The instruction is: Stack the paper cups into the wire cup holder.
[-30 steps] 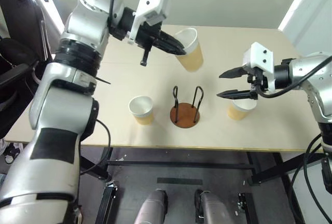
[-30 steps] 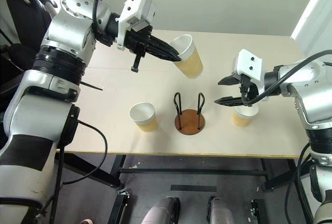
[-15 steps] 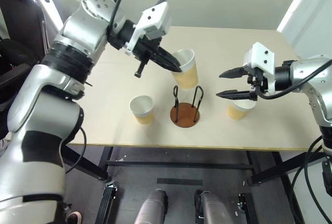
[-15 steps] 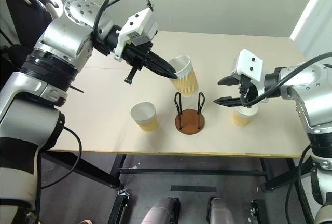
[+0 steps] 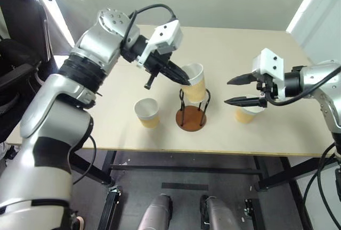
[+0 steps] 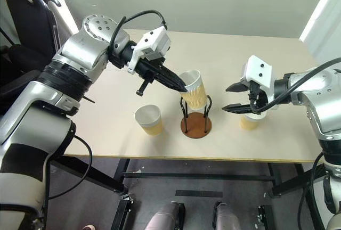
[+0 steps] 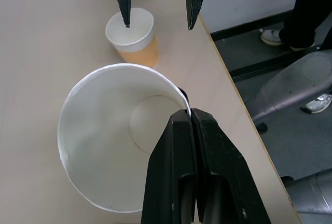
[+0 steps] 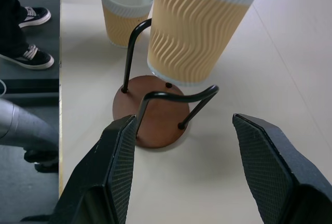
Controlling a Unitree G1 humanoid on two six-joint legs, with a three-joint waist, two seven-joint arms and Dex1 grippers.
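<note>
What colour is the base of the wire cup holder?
Reddish-brown base, clearest in the right wrist view.

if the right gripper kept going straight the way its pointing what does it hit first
Most likely the wire cup holder: the open right gripper points at it, its near loop first. The cup pinched by the left gripper hangs just behind, above the base.

The paper cup (image 8: 197, 27) between the wire loops has a ribbed, matt tan wall and smooth white inside. Below it, the cup holder (image 8: 155, 112) pairs thin glossy black wire with a matt reddish-brown disc on the smooth, matt beige worktop (image 8: 290, 58).
</note>
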